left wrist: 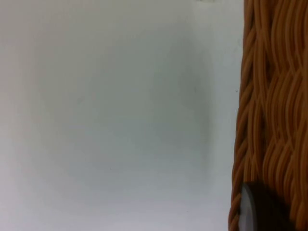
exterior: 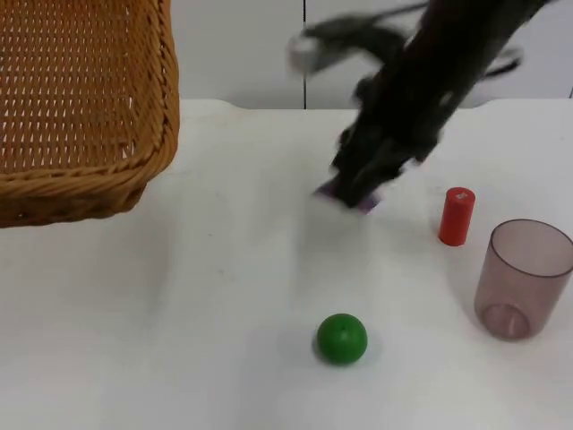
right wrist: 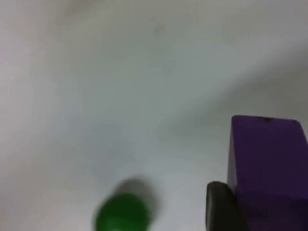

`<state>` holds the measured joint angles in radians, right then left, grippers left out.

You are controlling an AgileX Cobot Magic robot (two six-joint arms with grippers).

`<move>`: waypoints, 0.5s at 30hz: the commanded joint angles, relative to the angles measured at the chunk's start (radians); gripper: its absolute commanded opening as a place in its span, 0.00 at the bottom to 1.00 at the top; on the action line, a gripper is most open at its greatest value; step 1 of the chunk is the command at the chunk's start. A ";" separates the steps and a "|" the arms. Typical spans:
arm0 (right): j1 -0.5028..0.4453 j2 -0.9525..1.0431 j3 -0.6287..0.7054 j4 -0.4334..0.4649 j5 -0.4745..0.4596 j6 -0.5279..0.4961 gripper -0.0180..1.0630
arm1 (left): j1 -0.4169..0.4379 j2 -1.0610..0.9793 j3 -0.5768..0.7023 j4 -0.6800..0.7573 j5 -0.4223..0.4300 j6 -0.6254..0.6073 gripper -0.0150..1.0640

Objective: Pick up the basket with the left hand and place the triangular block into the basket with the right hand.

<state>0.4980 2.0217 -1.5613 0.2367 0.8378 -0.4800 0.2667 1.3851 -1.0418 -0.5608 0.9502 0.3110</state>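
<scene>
Bright even light, motion-blurred right arm [exterior: 421, 98]

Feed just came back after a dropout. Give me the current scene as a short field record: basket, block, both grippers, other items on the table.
basket: wicker basket raised at the table's left, its woven wall beside the left gripper
left gripper: at the basket's rim
block: purple block in the right gripper
right gripper: shut on the block, low over mid-table, blurred by motion
block in basket: not yet
other items: green ball, red cylinder, translucent cup, all on the white table
</scene>
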 commanded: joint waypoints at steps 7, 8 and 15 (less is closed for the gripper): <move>-0.010 -0.160 0.000 -0.368 0.001 0.443 0.05 | -0.070 -0.008 -0.010 -0.078 -0.012 -0.009 0.01; -0.010 -0.160 0.000 -0.368 0.001 0.443 0.05 | -0.070 -0.008 -0.010 -0.078 -0.012 -0.009 0.01; -0.008 -0.312 0.000 -0.370 -0.004 0.495 0.05 | -0.246 0.032 0.010 -0.094 -0.024 -0.012 0.01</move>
<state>0.4917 1.7447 -1.5613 -0.1261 0.8414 0.0055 0.0464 1.4099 -1.0318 -0.6139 0.9386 0.3068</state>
